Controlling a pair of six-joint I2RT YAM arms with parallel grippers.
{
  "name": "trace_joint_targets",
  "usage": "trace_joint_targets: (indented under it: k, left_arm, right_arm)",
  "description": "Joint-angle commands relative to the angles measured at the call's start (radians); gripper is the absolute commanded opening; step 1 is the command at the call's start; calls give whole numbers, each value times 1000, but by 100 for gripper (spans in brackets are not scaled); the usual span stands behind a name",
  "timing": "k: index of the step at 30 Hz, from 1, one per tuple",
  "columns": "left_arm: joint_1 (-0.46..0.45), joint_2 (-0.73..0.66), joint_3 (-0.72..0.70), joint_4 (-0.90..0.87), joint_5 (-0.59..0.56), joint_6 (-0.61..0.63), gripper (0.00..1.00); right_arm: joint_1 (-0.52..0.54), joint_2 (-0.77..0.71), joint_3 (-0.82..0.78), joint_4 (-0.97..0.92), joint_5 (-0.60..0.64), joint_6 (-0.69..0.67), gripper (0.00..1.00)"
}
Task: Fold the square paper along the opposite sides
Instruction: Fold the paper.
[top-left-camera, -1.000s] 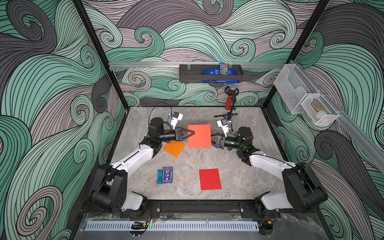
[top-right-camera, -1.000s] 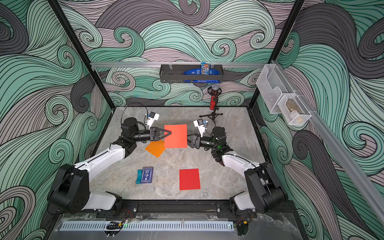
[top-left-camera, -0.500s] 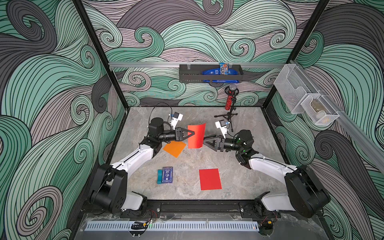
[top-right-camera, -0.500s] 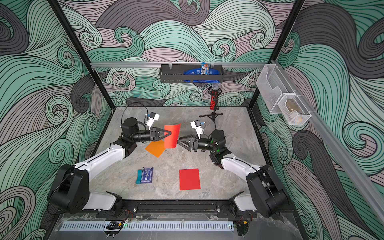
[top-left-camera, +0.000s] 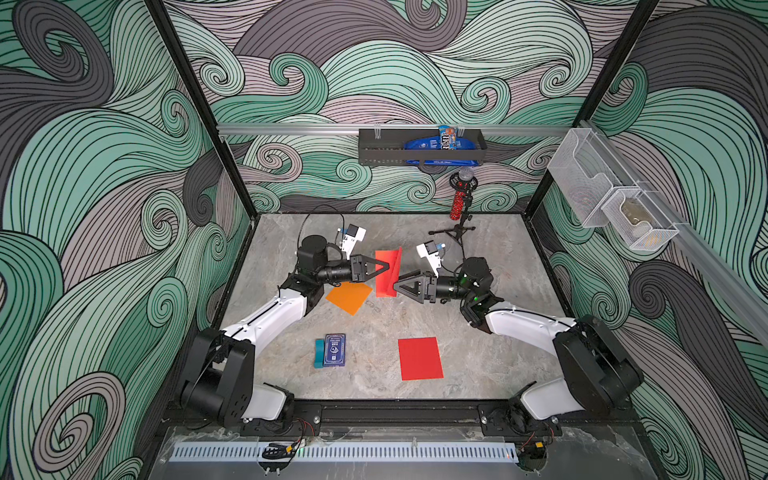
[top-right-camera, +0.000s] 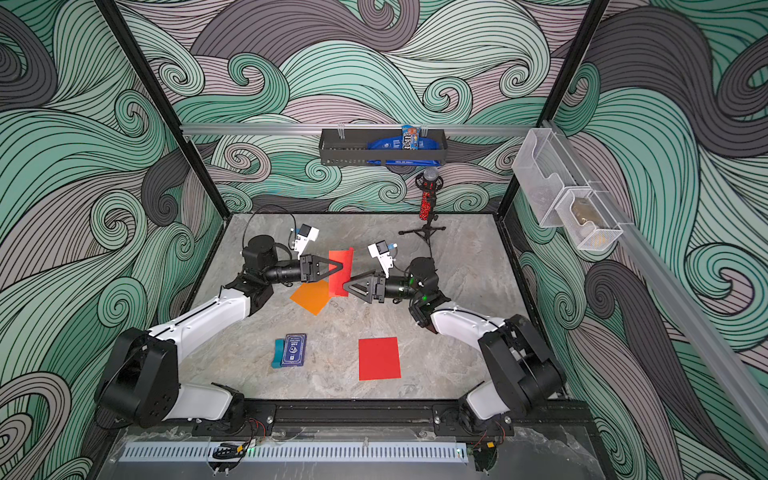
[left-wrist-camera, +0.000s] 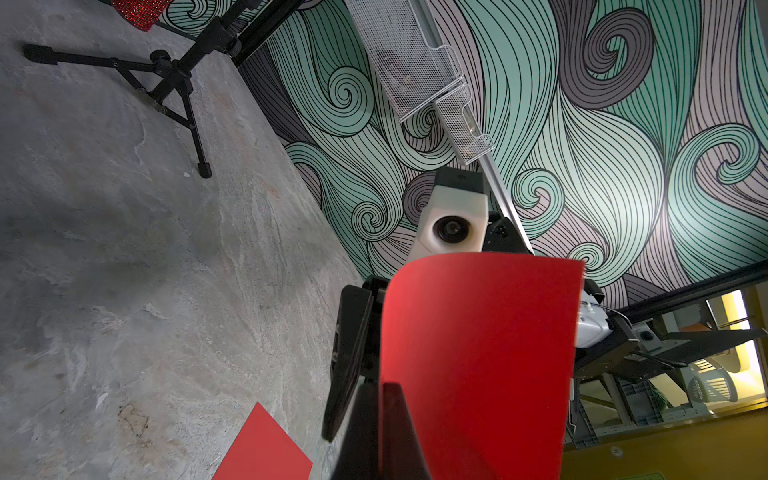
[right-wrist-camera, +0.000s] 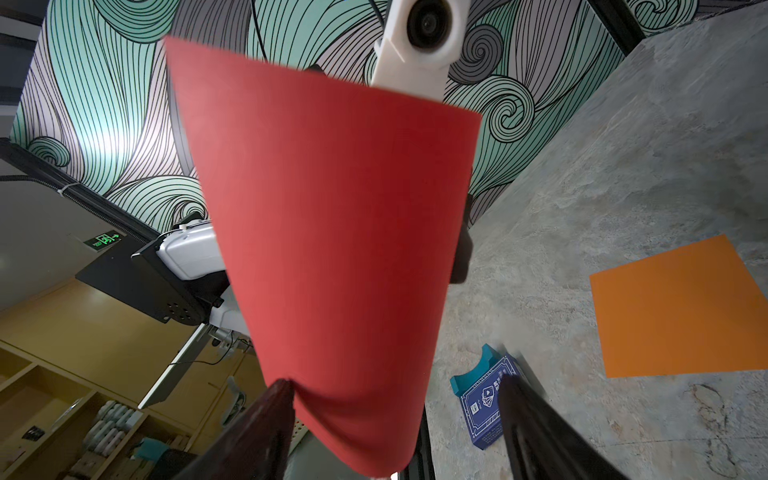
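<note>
The square paper (top-left-camera: 384, 272) is red and stands bent into a curved loop above the table, between the two arms in both top views (top-right-camera: 340, 270). My left gripper (top-left-camera: 388, 268) is shut on it; in the left wrist view the dark fingers (left-wrist-camera: 399, 415) pinch the sheet (left-wrist-camera: 478, 353) at its near edge. My right gripper (top-left-camera: 395, 286) faces it from the other side and is open. In the right wrist view the paper's bulge (right-wrist-camera: 332, 208) hangs between the wide-apart fingers (right-wrist-camera: 270, 415) and brushes one of them.
An orange sheet (top-left-camera: 349, 297) lies flat under the left arm's wrist. A second red sheet (top-left-camera: 419, 358) and a blue card box (top-left-camera: 334, 350) lie nearer the front edge. A microphone on a tripod (top-left-camera: 459, 226) stands at the back right.
The paper went from a flat sheet between both grippers to a narrow bent loop. The right gripper moved left toward the left one and opened wider.
</note>
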Motion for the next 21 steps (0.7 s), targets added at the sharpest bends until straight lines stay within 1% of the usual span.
trace_joint_targets:
  k: [1, 11, 14, 21]
  left_arm:
    - [5, -22, 10, 16, 13, 11, 0]
    - [5, -30, 2, 29, 18, 1, 0]
    - [5, -30, 2, 34, 19, -3, 0]
    - [5, -36, -3, 40, 21, -7, 0]
  right_arm:
    - [17, 27, 42, 19, -22, -18, 77]
    - [25, 77, 50, 83, -54, 15, 61]
    - [27, 88, 50, 102, -57, 26, 55]
    - [34, 106, 59, 112, -61, 34, 50]
